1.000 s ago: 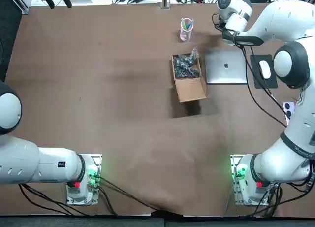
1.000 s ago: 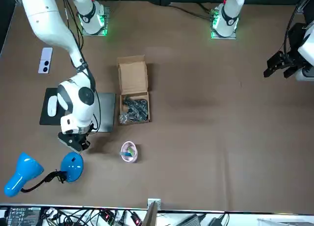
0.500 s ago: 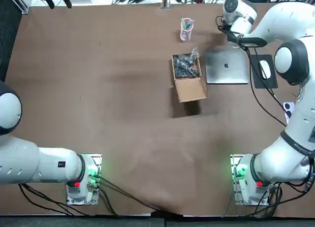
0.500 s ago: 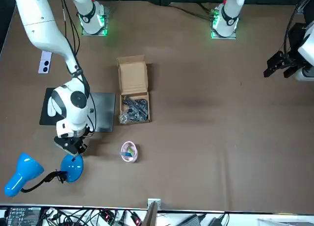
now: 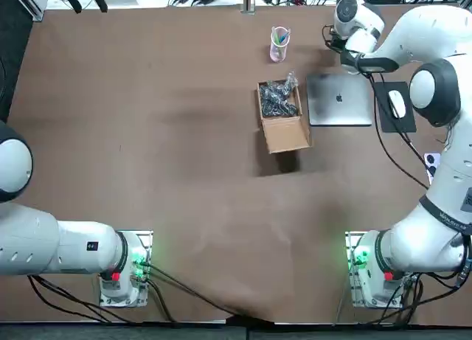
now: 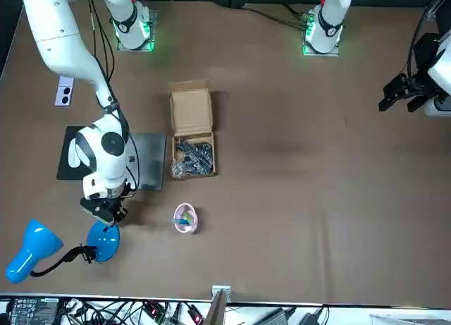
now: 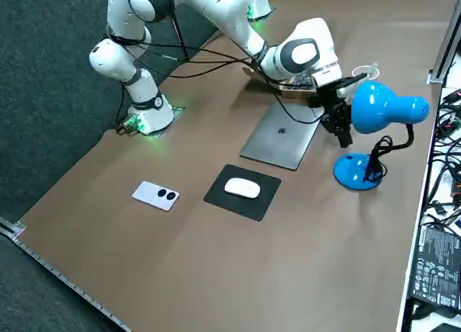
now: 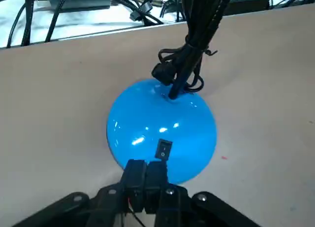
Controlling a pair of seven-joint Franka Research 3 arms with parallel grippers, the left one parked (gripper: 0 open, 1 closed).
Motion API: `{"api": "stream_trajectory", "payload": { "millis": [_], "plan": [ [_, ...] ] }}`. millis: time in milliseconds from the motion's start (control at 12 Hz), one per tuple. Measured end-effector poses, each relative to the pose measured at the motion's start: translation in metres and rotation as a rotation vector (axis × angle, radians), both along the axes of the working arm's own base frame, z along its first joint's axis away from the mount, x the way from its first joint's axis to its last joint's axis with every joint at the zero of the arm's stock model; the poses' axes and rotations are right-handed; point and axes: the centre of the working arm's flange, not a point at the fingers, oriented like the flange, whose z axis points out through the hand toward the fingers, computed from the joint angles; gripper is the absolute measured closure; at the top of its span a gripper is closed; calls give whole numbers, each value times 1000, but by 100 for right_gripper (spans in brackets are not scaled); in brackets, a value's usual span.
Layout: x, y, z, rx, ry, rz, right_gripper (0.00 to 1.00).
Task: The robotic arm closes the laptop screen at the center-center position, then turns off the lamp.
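Carrying everything, table [image 5: 147, 133]: brown top, with the task's things in its far right part.
Right arm [image 5: 435, 26]: stretched out past the laptop towards the table's far edge.
Laptop [image 5: 338, 99]: lid down flat, logo up, between the cardboard box [image 5: 282, 120] and the mouse pad [image 7: 252, 202].
Lamp [image 7: 385, 107]: blue, standing beyond the laptop near the far edge, head turned to the robot's right.
Lamp base [image 8: 162, 123]: round dome, cable entering at its far side.
Right gripper [image 8: 145, 167]: low over the base's near rim, fingers pressed together.
Switch [image 8: 163, 149]: small rocker on the base, just beyond the fingertips.
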Motion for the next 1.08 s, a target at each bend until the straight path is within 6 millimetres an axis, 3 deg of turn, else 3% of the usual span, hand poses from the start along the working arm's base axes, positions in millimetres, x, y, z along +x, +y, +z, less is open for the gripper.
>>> {"api": "stream_trajectory", "payload": {
  "millis": [333,1083],
  "plan": [
    [8,-12,-8,17,-20,6,98],
    [13,-13,-8,14,-35,20,98]
  ]
}}
